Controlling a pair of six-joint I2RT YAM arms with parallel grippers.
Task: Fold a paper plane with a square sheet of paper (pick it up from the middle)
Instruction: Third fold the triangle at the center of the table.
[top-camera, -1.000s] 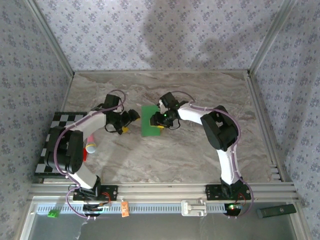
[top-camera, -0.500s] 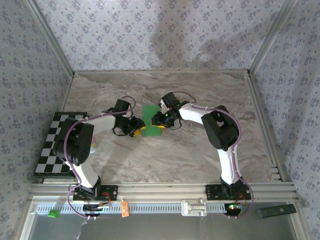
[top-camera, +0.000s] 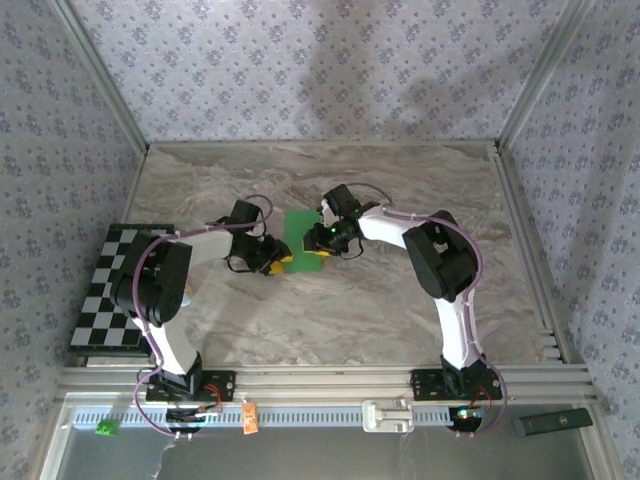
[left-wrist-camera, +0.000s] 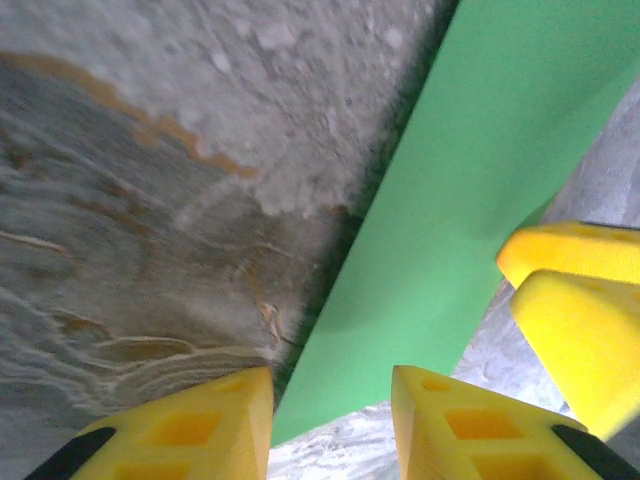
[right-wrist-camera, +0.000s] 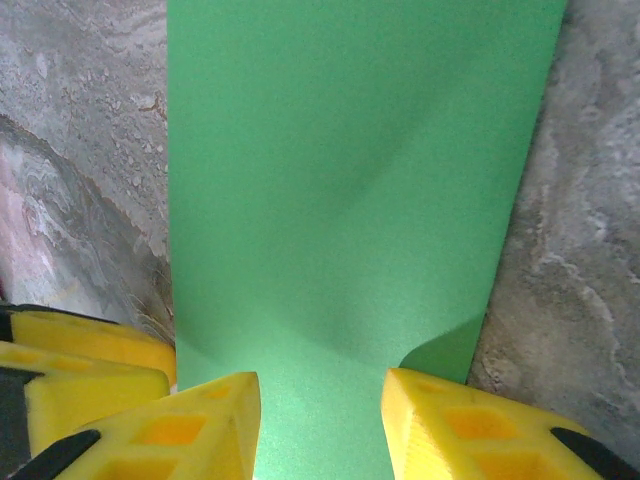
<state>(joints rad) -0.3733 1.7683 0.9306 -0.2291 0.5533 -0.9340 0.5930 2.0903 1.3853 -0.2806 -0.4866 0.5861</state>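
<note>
Matte green paper (right-wrist-camera: 350, 180), smooth oblong on veined marble (top-camera: 420, 175), straddled by both half-parted jaws.

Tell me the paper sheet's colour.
The paper sheet is bright green, clearest in the right wrist view.

Plain bright green rectangular sheet of paper (top-camera: 303, 240) on a table (top-camera: 400, 180) marbled in grey and beige with brown veins; yellow fingers on the left gripper (left-wrist-camera: 332, 410) and right gripper (right-wrist-camera: 320, 405); left arm (top-camera: 195, 243) and right arm (top-camera: 458, 325) white and black, looped with purple cables (top-camera: 479, 262); black-and-white checkered board (top-camera: 105, 290); walls (top-camera: 300, 70) pale lilac-grey with a small repeating floral motif; tiny green cube (top-camera: 103, 428).
</note>
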